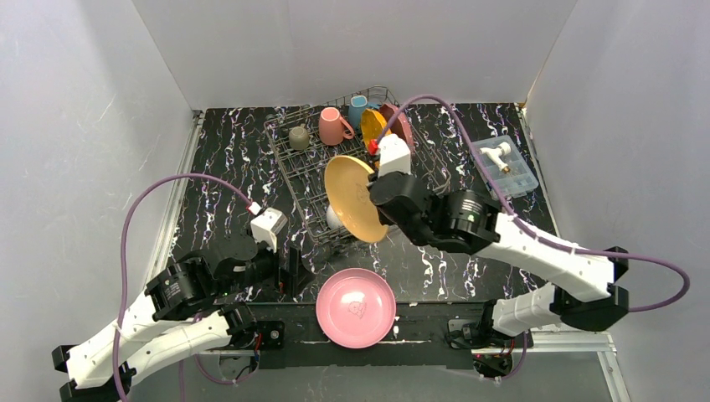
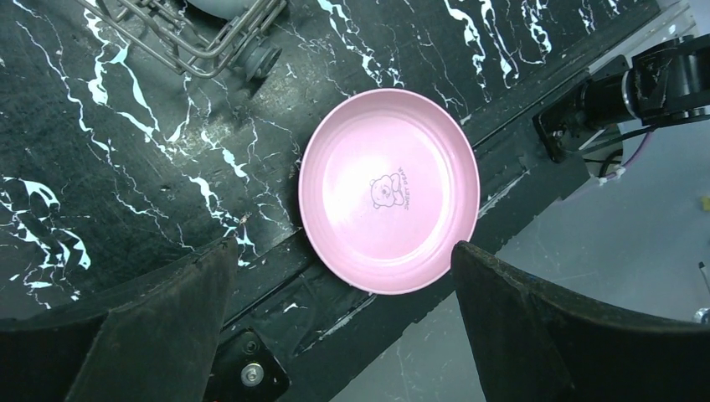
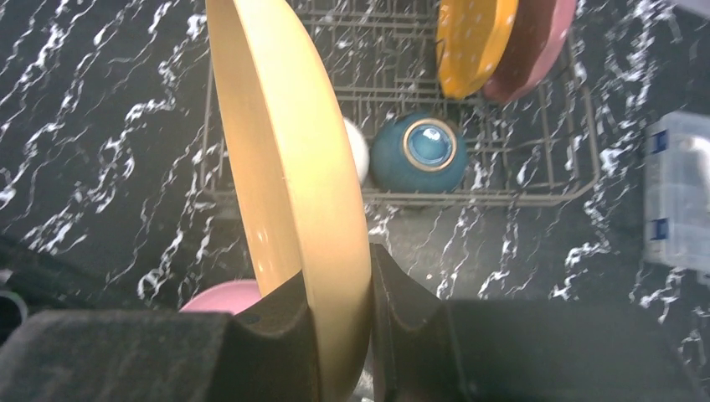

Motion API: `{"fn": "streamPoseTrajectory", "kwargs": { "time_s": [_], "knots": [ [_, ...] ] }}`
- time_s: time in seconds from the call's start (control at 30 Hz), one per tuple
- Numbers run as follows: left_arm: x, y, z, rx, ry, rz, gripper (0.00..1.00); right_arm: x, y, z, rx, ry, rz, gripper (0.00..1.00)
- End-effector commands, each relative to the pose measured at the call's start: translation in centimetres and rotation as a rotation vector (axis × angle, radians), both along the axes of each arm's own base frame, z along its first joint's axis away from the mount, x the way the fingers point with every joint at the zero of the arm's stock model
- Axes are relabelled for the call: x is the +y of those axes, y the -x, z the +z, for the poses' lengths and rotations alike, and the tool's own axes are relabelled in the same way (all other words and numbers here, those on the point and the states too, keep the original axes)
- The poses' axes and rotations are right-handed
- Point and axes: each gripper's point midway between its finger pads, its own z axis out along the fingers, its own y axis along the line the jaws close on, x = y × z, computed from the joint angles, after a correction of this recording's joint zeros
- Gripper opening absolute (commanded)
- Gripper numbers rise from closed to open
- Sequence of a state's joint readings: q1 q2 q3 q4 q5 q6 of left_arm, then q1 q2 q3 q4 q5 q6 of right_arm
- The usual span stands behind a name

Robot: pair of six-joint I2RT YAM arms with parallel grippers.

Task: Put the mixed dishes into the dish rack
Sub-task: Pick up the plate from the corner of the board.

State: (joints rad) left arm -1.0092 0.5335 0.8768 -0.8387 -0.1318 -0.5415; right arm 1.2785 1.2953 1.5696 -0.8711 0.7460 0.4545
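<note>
- Top view: the right claw (image 1: 374, 178) is clenched on the rim of the yellow plate (image 1: 352, 198), held on edge over the near part of the dish rack (image 1: 295, 172). The pink plate (image 1: 355, 307) lies flat at the near edge of the bench (image 1: 226, 167).
- Left wrist view: the left claw (image 2: 339, 260) is released, jaws wide, hovering to the left of the pink plate and holding nothing. It should probably wait.
- Right wrist view: a white bowl (image 3: 358, 149) and a teal bowl (image 3: 419, 151) sit below. Lower the yellow plate upright into a free slot between tines, clear of both bowls, and let go only once it is seated.
</note>
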Motion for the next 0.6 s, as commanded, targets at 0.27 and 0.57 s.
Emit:
{"fn": "streamPoseTrajectory", "kwargs": {
  "time_s": [0.27,0.57],
  "knots": [
    [1.1,-0.5,-1.4,-0.036,-0.054,0.020,0.98,2.0,-7.5,4.3,-0.212,0.158,-0.144,0.01],
    [1.0,-0.6,-1.4,-0.048,-0.040,0.015,0.98,2.6,-13.9,2.7,-0.194,0.204,-0.157,0.01]
  ]
}}
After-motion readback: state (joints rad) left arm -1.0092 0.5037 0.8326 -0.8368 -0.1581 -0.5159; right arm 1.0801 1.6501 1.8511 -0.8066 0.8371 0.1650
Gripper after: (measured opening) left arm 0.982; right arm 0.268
